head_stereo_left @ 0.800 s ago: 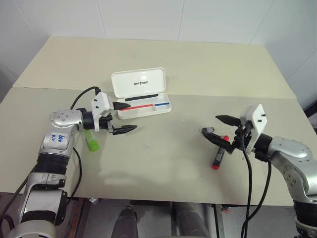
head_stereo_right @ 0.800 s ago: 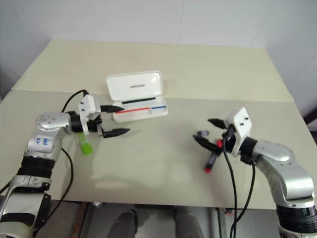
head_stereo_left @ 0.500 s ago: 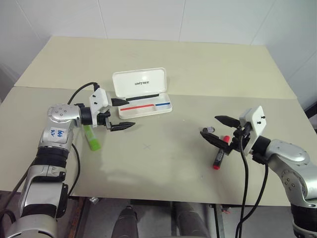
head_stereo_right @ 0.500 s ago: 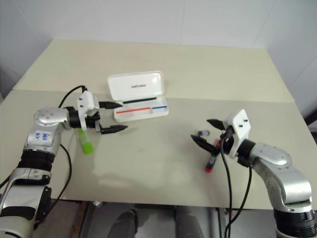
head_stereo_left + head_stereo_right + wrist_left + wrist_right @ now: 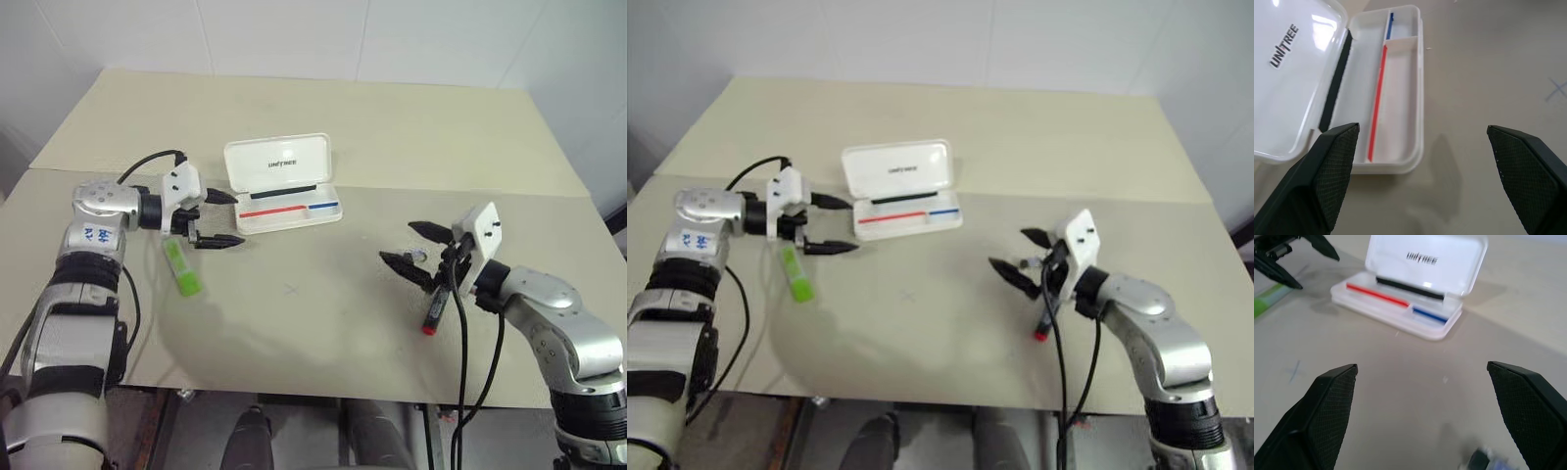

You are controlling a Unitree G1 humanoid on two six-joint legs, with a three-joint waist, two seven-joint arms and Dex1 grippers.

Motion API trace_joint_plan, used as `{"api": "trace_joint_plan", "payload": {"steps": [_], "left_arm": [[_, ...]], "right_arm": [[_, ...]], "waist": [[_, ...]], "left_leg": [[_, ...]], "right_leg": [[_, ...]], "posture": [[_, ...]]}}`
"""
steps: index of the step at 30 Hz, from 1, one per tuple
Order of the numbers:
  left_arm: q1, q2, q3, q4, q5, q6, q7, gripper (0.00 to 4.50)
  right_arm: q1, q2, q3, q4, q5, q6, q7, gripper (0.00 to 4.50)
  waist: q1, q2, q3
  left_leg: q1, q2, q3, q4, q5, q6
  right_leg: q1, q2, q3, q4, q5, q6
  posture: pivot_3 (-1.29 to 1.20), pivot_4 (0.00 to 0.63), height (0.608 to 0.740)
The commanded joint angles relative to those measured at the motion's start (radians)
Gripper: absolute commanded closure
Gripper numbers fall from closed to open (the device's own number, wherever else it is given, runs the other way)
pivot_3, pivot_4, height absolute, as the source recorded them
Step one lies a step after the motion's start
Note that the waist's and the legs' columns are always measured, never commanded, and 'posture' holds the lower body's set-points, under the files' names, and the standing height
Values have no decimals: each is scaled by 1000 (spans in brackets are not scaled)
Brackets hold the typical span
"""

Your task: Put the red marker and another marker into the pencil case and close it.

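Pencil case (image 5: pixel 284 184) lay on the tabletop (image 5: pixel 323 323) with its lid swung up and back, tray exposed toward the robot. Judged ready to receive markers; both were outside it, tray empty apart from its printed red and blue stripe.

Left pincer (image 5: pixel 217 217) hovered just beside the case's left end, fingers spread wide, nothing held. In the left wrist view the left fingers (image 5: pixel 1327 171) framed the near corner of the tray.

Green marker (image 5: pixel 182 266) lay on the tabletop left of the case and nearer the robot, under the left wrist. Long axis ran roughly from the case toward the robot's edge, slightly slanted; which end bears the cap could not be told.

Right pincer (image 5: pixel 416 247) stood well right of the case, also spread wide and empty, directly over the red marker (image 5: pixel 432 311). Probably staged for a pick from above. The marker's long axis ran nearly toward the robot, red end nearest it, dark barrel reaching up under the pincer.
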Motion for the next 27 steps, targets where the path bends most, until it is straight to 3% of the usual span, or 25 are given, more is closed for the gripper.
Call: {"api": "trace_joint_plan", "payload": {"steps": [1,7,27], "left_arm": [[-58,-12,-17,84,34,-58,-63,7],[-108,-50,-27,174,68,-62,-121,7],[-169,-127,-104,259,252,-36,20,7]], "right_arm": [[72,23,-6,-88,18,-14,-19,0],[113,65,5,-133,10,-13,-61,0],[161,95,8,-164,-6,-20,-121,0]], "waist": [[2,0,0],[-7,0,0],[-8,0,0]], "left_leg": [[0,0,0,0,0,1],[0,0,0,-1,-2,3],[1,0,0,1,-2,3]], "right_leg": [[0,0,0,0,-1,0],[0,0,0,2,-3,1],[0,0,0,7,-3,1]], "posture": [[0,150,740],[0,150,740],[0,150,740]]}}
